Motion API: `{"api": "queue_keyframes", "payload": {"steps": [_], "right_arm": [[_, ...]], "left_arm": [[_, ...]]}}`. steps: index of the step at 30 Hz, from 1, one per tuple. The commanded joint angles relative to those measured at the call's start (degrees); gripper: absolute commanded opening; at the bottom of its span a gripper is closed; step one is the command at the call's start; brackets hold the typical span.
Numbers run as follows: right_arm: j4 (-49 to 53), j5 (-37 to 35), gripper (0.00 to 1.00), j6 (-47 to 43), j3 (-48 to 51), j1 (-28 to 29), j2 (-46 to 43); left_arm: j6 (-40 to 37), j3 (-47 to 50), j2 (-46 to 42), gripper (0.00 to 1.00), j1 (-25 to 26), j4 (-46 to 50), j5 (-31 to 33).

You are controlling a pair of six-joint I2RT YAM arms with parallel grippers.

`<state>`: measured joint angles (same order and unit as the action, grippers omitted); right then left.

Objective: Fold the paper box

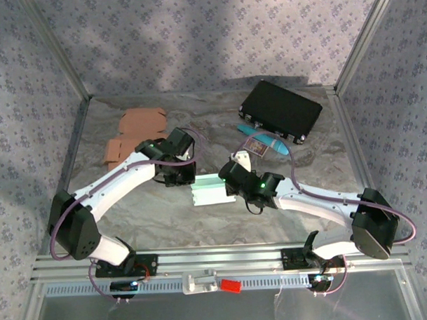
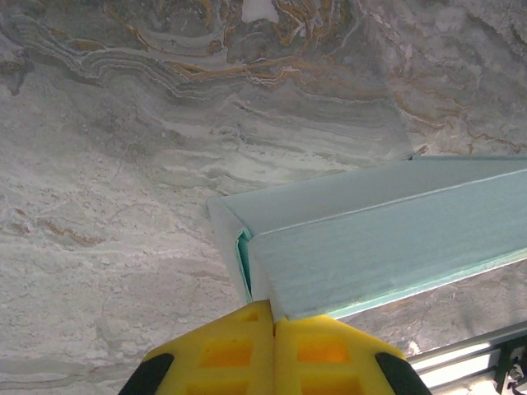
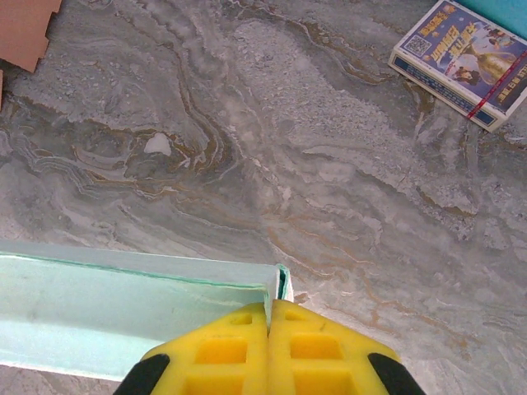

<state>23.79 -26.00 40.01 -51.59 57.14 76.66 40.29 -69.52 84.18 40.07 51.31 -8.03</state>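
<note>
The paper box [image 1: 212,190] is pale mint green, partly folded, and is held up above the marbled table between the two arms. My left gripper [image 1: 187,179] is at its left end. In the left wrist view the yellow fingers [image 2: 222,350] are shut on the corner edge of the paper box [image 2: 387,239]. My right gripper [image 1: 232,182] is at the box's right end. In the right wrist view its fingers [image 3: 317,350] are shut with the end wall of the paper box [image 3: 123,309] pinched between them.
Flat brown cardboard blanks [image 1: 134,133] lie at the back left. A black case [image 1: 280,110] sits at the back right, with a teal object [image 1: 266,138] and a card pack [image 3: 461,53] in front of it. Patterned walls enclose the table; a metal rail [image 1: 217,262] runs along the near edge.
</note>
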Motion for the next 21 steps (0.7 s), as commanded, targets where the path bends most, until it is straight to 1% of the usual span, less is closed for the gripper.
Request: {"api": "queue_keyframes", "payload": {"steps": [1,6,10,14,17,21], "right_arm": [[0.6,-0.2,0.00,-0.1,-1.0,0.5,-0.3],[0.4,-0.2,0.00,-0.1,-0.9,0.5,-0.3],[-0.4,-0.2,0.00,-0.6,-0.2,0.7,-0.2],[-1.8,-0.7,0.00,-1.8,1.2,1.4,-0.6],[-2.3,-1.2,0.00,-2.3,2.2,1.8,-1.4],[-2.4,-1.5,0.00,-2.7,3.3,2.2,-2.6]], "left_arm": [[1.6,-2.1,0.5,0.00,-0.3,0.7,-2.7],[-0.1,-0.8,0.0,0.00,-0.3,0.1,-1.8],[-1.4,2.9,-2.1,0.00,0.3,-5.1,-1.0],[-2.2,7.2,-4.7,0.00,2.5,-10.9,1.0],[-2.9,9.9,-6.7,0.00,5.1,-13.8,4.3],[-2.5,13.8,-9.6,0.00,6.8,-16.8,6.4]]}}
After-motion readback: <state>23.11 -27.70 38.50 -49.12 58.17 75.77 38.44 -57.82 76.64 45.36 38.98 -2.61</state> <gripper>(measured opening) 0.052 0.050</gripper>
